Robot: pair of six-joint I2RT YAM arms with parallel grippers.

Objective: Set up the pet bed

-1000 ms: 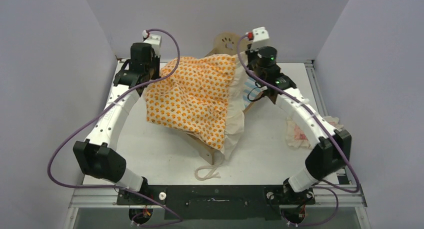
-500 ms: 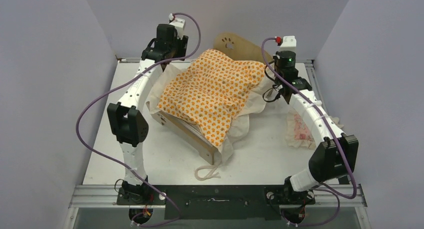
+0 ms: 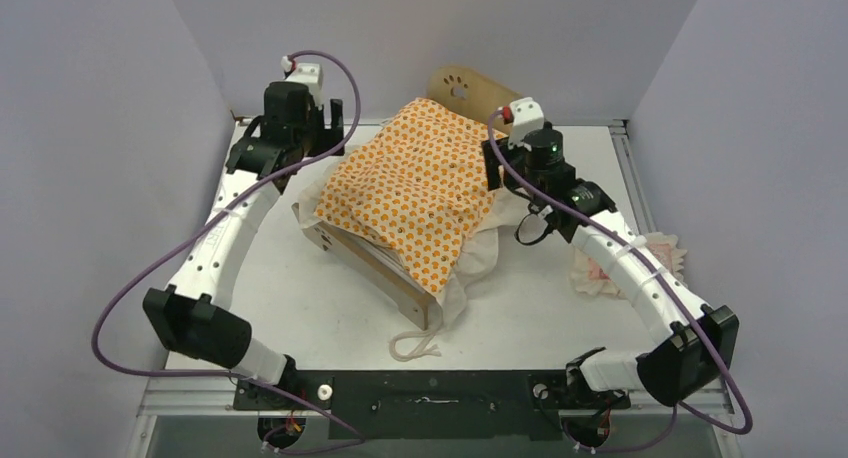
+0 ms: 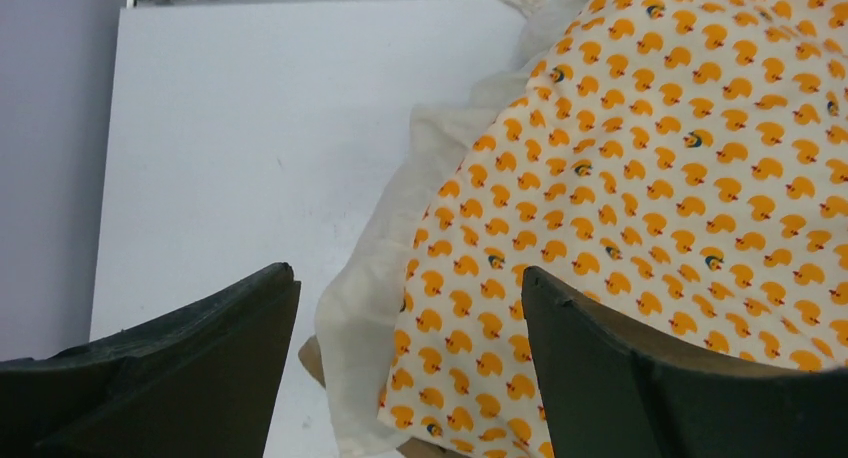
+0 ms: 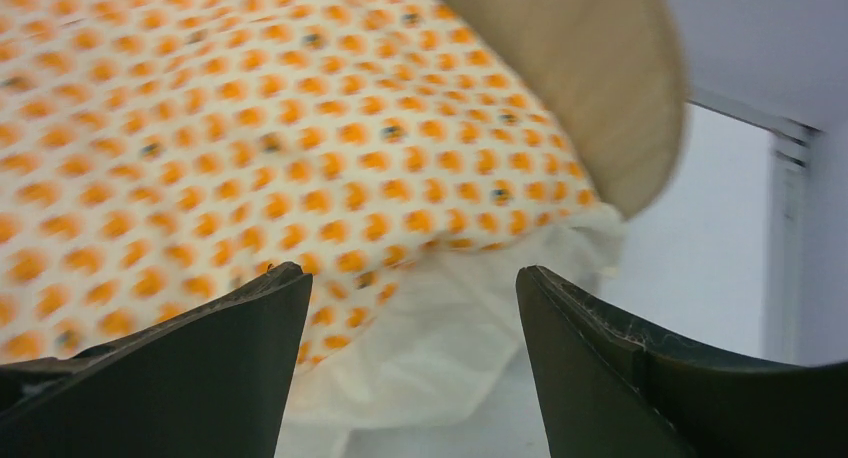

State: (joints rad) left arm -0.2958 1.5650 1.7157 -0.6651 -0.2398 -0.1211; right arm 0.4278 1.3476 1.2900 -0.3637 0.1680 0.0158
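The pet bed, a light plywood frame (image 3: 385,273), stands slanted at mid-table, its arched paw-print headboard (image 3: 465,83) at the back. The orange-patterned ruffled mattress (image 3: 420,183) lies spread over it, with the cream frill hanging over the sides. My left gripper (image 3: 335,128) hovers open just off the mattress's far left corner. In the left wrist view the left gripper (image 4: 408,271) is open above the frill and mattress (image 4: 650,178). My right gripper (image 3: 492,163) is open at the mattress's right edge. The right wrist view shows the right gripper (image 5: 410,269) empty over the mattress (image 5: 250,108), near the headboard (image 5: 580,68).
A small pink frilled pillow (image 3: 605,268) lies on the table to the right, partly under the right arm. A white cord (image 3: 415,346) trails from the mattress near the front edge. Grey walls close in the back and both sides.
Both grippers went from shut on the mattress's far corners to open and let it go. The mattress was laid over the bed. Both arms are still close to the mattress.
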